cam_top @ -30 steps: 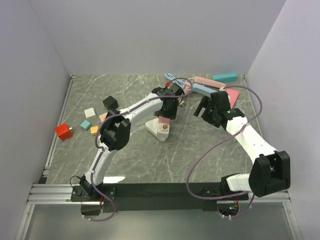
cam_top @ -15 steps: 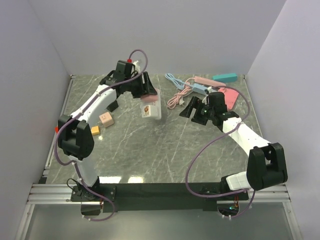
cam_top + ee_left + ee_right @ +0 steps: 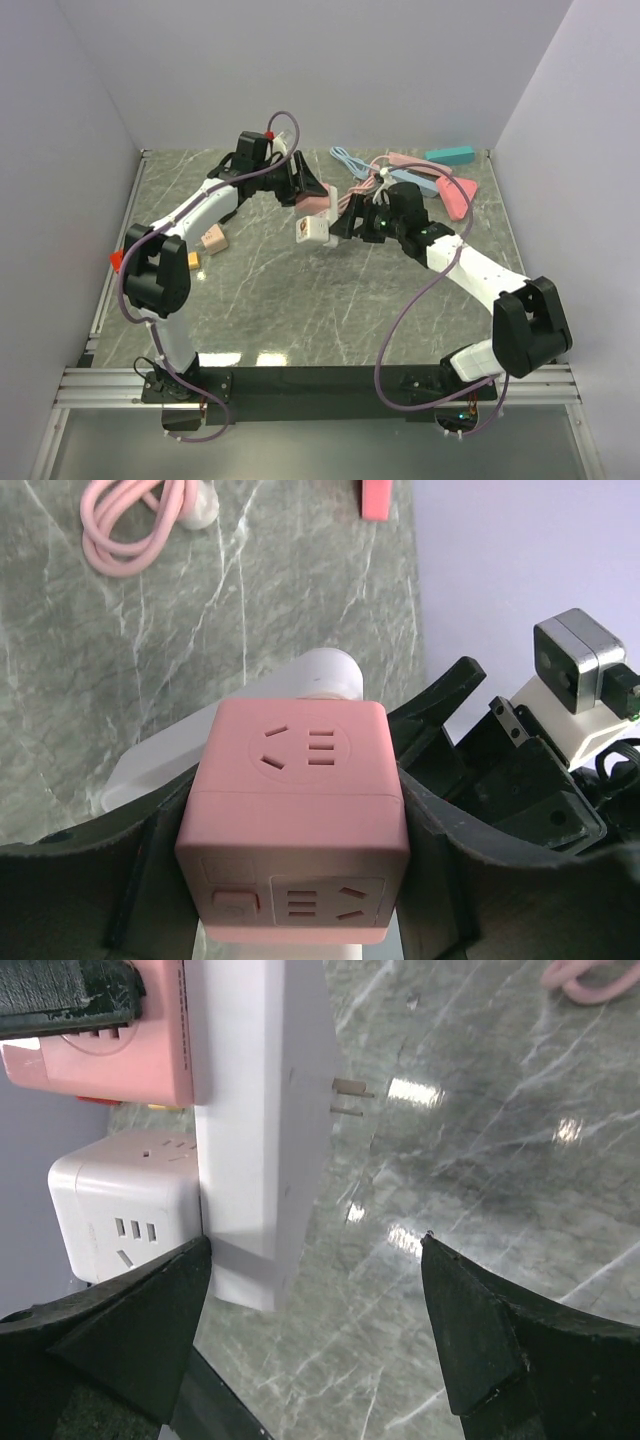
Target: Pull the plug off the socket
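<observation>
"Plug (image 3: 260, 1110) out of the socket (image 3: 295, 820) yet?"

"No. It sits hard against the socket, on the side away from your left wrist camera, and the right wrist view shows no gap between them. What changed is where you hold them. A second ago the pair stood on the table (image 3: 300, 310); now your left claw (image 3: 308, 192) has them lifted off it, pinching the socket on two sides."

"And my right claw (image 3: 315, 1250)?"

"Half a second ago it hung well apart, right of the socket. Now it has come in just beside the plug, fingers spread wide. From its own camera the plug's white body stands between the two fingers, nearer the left one. I cannot tell whether that one touches it."

"So the pull is next?"

"I'd judge so: you have the socket braced, and only the grip on the plug is missing. Mind the bare pins (image 3: 350, 1092) on the plug's face away from the socket, and close on flat faces instead. A white cube (image 3: 120, 1210) also sits just beside the socket, and I cannot tell whether it belongs to the plug."
</observation>
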Robot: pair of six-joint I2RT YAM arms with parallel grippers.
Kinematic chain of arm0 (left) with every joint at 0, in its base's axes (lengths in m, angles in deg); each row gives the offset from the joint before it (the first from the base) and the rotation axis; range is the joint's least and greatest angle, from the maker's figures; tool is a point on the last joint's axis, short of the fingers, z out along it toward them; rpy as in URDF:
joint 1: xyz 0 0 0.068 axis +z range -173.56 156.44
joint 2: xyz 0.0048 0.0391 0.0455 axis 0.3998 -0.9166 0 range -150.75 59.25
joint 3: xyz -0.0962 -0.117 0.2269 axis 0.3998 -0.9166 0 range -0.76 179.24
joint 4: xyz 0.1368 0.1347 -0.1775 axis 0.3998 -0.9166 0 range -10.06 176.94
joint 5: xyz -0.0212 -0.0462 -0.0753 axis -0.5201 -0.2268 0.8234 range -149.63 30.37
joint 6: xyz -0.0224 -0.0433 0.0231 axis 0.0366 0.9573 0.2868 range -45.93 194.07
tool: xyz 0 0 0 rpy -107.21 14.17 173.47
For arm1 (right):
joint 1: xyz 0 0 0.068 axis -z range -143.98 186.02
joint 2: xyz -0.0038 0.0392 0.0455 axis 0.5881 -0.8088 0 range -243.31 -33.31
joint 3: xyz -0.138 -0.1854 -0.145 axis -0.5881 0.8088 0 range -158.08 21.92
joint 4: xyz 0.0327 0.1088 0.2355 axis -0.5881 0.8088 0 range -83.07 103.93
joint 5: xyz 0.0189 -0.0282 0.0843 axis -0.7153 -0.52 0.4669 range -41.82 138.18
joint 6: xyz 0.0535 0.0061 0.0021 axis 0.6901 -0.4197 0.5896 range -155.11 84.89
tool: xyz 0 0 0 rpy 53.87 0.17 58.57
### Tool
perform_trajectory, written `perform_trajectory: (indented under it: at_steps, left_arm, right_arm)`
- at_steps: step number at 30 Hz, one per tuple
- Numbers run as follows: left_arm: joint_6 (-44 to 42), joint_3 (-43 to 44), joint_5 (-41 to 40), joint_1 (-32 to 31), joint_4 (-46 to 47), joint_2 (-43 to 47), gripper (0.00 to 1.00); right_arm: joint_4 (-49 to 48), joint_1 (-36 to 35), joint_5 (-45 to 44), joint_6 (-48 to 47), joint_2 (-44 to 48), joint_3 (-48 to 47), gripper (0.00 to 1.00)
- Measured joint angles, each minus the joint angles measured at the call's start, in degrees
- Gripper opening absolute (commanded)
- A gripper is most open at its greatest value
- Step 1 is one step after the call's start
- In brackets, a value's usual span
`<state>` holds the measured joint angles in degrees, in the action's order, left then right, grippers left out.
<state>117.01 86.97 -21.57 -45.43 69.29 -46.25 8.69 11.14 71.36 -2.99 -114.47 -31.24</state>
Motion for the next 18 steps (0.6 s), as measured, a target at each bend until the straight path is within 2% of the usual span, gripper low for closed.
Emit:
perform_trajectory:
  at_steps: [9, 18]
  left_arm:
    - [1.31, -3.1, 1.31, 0.35, 2.51, 0.02, 0.0]
    - [2.62, -5.97, 1.33, -0.72, 4.44, 0.5, 0.0]
  right_arm:
    - [-0.72, -0.48, -2.14, 1.01, -1.66, -1.79, 0.91]
    - [-0.11, -2.71, -0.98, 0.74, -6.56, -8.85, 0.88]
